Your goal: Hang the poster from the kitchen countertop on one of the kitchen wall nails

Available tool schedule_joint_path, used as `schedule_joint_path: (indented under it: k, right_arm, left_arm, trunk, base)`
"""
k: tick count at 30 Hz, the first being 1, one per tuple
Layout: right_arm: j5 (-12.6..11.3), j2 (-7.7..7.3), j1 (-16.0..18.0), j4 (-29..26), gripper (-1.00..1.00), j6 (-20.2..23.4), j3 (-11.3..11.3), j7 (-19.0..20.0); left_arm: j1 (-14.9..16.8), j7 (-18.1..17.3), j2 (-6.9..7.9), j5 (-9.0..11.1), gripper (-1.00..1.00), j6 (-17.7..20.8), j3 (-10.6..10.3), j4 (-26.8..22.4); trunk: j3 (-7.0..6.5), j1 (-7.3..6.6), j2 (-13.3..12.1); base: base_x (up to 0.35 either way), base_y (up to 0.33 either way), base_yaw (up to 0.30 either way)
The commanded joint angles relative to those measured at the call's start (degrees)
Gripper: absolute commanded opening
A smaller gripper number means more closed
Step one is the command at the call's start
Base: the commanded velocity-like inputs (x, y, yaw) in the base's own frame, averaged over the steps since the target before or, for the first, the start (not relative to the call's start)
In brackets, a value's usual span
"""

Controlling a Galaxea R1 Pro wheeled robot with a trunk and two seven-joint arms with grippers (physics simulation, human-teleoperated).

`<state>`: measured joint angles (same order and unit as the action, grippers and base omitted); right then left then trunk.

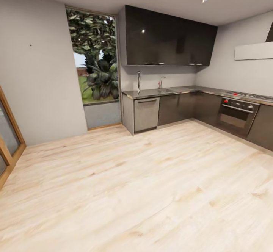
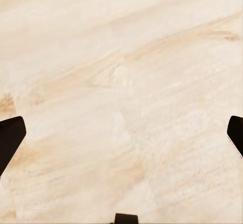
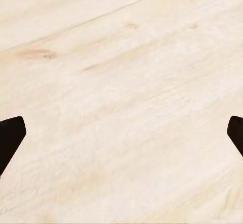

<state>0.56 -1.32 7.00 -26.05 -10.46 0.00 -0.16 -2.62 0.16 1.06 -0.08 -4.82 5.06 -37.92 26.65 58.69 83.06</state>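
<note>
From across the wood floor [image 1: 144, 191] I take the window [image 1: 94, 58] as my landmark. Left of it, a nail [image 1: 30, 45] specks the grey wall. Right of it runs the tabletop [image 1: 189, 90] with its tap [image 1: 160, 81]; I cannot make out the poster there from here. I judge it light, stiff and thin, best pinched at the frame's edge. My left gripper [image 2: 121, 133] and right gripper [image 3: 121, 133] hang spread wide, empty, over floorboards.

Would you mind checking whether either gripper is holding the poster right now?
No, both the left gripper and right gripper are spread wide over bare wooden floor.
</note>
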Motion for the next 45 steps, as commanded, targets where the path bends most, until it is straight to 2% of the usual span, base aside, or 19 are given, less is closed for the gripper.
schedule_joint_path:
  k: [1, 45]
  right_arm:
    - [0.1, 0.00, 0.0, 0.0, 1.00, -0.2, 0.0, 0.0]
    - [0.1, -0.01, 0.0, 0.0, 1.00, -0.2, 0.2, 0.0]
  left_arm:
    - [0.0, 0.0, -0.01, 0.0, 1.00, -0.1, 0.0, -0.1]
    - [0.0, 0.0, -0.01, 0.0, 1.00, -0.1, 0.0, -0.1]
  trunk:
    - [0.05, 0.04, 0.0]
    - [0.05, 0.04, 0.0]
  base:
    - [0.335, 0.000, 0.000]
    - [0.335, 0.000, 0.000]
